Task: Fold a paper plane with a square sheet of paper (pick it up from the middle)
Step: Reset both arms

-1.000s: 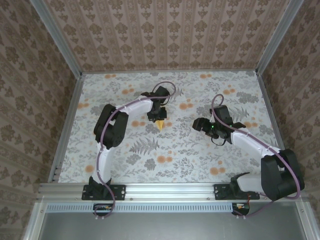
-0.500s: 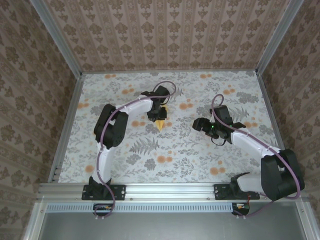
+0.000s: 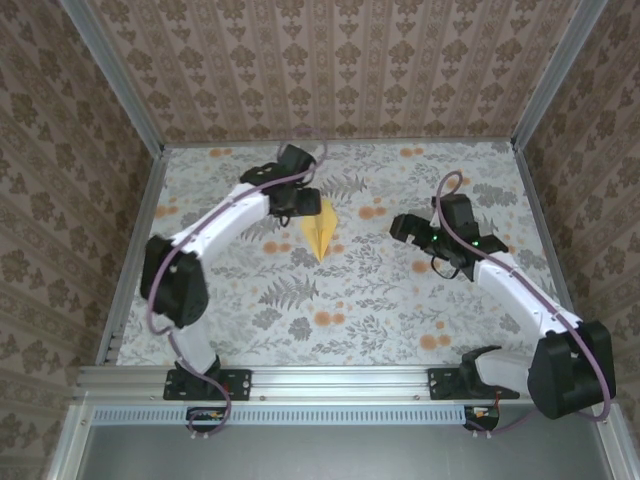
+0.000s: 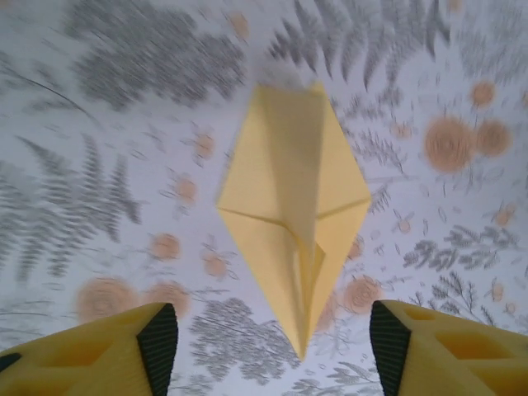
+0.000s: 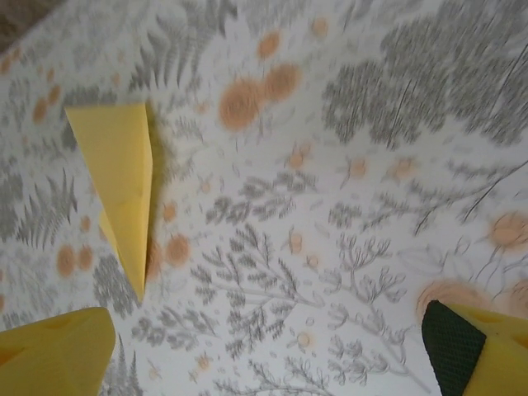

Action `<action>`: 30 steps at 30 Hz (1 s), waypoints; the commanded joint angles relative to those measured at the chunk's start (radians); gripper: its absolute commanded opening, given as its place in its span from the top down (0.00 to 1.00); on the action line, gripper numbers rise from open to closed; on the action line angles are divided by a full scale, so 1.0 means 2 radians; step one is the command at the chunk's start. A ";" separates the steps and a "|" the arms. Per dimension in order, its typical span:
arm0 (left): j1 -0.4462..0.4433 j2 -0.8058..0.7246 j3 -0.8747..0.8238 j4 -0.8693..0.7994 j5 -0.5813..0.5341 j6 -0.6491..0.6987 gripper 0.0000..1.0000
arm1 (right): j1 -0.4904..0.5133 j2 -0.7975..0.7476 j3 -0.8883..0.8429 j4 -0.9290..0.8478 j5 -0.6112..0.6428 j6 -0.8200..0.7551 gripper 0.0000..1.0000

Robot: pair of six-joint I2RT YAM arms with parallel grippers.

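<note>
The square sheet of paper is folded into a slim pale yellow paper plane (image 3: 320, 232) that lies on the flowered table (image 3: 350, 290) with its point toward the arms. In the left wrist view the paper plane (image 4: 293, 206) shows a lengthwise centre crease, and its tip lies below the gap between the yellow fingers (image 4: 157, 346). My left gripper (image 3: 300, 208) hovers just behind and left of the plane, open and holding nothing; the same left gripper (image 4: 272, 356) shows wide jaws. My right gripper (image 3: 402, 230) stands open to the plane's right; from that right gripper (image 5: 256, 363) the plane (image 5: 120, 181) is at the left.
Patterned walls and an aluminium frame (image 3: 135, 250) close in the table on three sides. The cloth carries orange flower blotches (image 3: 322, 318) and grey ferns. Both arm bases sit on the near rail (image 3: 340, 380).
The left gripper has opened, let go of the plane and pulled back toward the far left, its elbow swinging left. The plane now lies uncovered. The right gripper has opened wider.
</note>
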 commanded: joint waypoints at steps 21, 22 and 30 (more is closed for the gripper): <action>0.273 -0.343 -0.535 0.429 -0.135 0.186 0.00 | -0.065 -0.009 -0.167 0.276 0.332 -0.178 0.00; 0.274 -0.345 -0.547 0.449 -0.122 0.200 0.00 | -0.065 0.001 -0.173 0.294 0.328 -0.180 0.00; 0.288 -0.298 -0.609 0.640 -0.029 0.275 0.00 | -0.067 0.073 -0.188 0.427 0.271 -0.225 0.00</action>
